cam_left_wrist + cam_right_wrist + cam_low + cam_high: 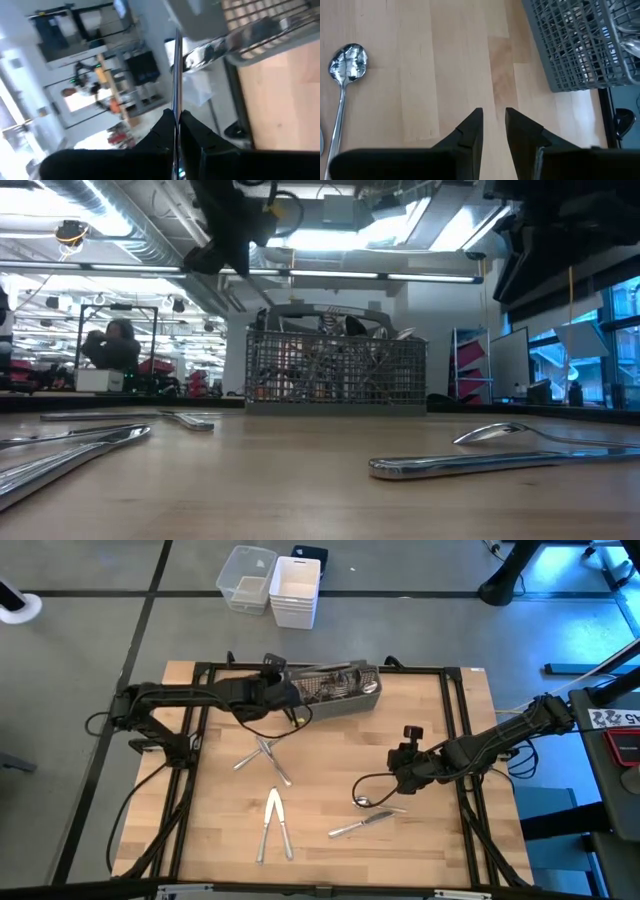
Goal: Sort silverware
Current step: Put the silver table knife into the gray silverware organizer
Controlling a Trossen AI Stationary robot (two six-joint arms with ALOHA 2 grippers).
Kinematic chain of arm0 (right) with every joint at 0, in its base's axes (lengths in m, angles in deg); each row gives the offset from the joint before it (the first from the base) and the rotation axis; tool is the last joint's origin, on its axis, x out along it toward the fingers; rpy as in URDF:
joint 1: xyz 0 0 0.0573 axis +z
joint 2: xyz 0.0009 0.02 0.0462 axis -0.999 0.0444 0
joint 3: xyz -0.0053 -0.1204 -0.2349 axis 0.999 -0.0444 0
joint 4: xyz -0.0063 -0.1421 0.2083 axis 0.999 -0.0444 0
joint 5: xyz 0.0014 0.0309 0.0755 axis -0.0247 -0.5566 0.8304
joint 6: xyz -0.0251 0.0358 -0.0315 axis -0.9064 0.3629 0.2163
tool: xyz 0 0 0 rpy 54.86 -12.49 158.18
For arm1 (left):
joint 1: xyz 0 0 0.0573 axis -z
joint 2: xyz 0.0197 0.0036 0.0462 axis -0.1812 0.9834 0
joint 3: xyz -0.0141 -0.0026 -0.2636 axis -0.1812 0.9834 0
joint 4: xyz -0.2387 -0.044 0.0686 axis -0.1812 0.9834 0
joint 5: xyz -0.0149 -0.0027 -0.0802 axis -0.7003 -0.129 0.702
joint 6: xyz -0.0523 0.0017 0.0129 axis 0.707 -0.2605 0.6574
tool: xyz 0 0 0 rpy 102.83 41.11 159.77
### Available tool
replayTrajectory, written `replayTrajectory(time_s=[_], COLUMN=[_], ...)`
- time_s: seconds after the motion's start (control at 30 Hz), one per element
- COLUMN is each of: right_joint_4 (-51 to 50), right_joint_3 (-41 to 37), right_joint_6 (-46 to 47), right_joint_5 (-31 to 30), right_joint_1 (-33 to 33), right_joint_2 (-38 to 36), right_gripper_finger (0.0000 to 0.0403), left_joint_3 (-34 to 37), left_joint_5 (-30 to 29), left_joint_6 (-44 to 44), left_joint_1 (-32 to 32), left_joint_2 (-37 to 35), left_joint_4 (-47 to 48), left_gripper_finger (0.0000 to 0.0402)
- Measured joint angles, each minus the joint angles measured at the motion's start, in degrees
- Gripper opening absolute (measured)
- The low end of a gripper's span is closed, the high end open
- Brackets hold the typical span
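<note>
The grey wire-mesh caddy (340,688) stands at the table's far middle with silverware upright in it. My left gripper (293,696) hovers at its left end, shut on a slim silver piece (176,70) seen edge on. Loose silverware lies flat on the wood: two crossed pieces (263,754), a pair side by side (275,825), a spoon (344,75) and a knife (358,826). My right gripper (494,125) hangs open above bare wood, right of the spoon, with nothing between its fingers. My left gripper pinches one end of the slim silver piece (176,116) between its two fingers. The piece runs straight out along the fingers, toward the caddy's rim (260,45). It is lifted clear of the table. Which kind of piece it is, I cannot tell.
A black tube frame (200,670) rings the table. Beyond the far edge, white stacked bins (295,590) and a clear tub (245,578) sit on the floor. A person (115,345) sits far back in the room. Bare wood lies between the caddy and the loose pieces.
</note>
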Motion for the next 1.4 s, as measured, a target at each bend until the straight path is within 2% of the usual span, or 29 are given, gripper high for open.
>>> replayTrajectory(time_s=[0.13,0.43,0.63,0.83,1.07,1.23,1.4], right_joint_4=[0.0,-0.02,-0.04,-0.04,-0.02,0.1,0.13], right_joint_3=[0.0,0.0,0.0,0.0,0.0,-0.02,-0.02], right_joint_6=[-0.01,-0.01,-0.01,0.0,0.0,0.01,0.01], right_joint_5=[-0.03,-0.03,-0.03,-0.03,-0.03,-0.03,-0.01], right_joint_1=[0.0,-0.01,-0.01,0.0,0.0,0.0,-0.02], right_joint_2=[0.0,0.0,0.02,0.02,0.02,0.02,0.02], right_gripper_finger=[0.0083,0.0083,0.0083,0.0083,0.0083,0.0083,0.0083], left_joint_3=[0.0,0.0,0.0,0.0,-0.02,-0.02,-0.02], left_joint_5=[-5.71,-10.45,-10.67,-7.21,6.42,7.49,13.32], left_joint_6=[-2.57,-2.6,-0.18,5.3,18.99,18.17,14.61], left_joint_1=[1.28,4.86,9.64,13.37,12.43,9.07,4.83], left_joint_2=[-0.07,-0.08,-0.1,-0.11,0.14,0.37,0.37], left_joint_4=[-0.01,-0.11,0.14,6.93,19.11,18.73,18.74], left_gripper_finger=[0.0003,0.0003,0.0003,0.0003,0.0003,0.0003,0.0004])
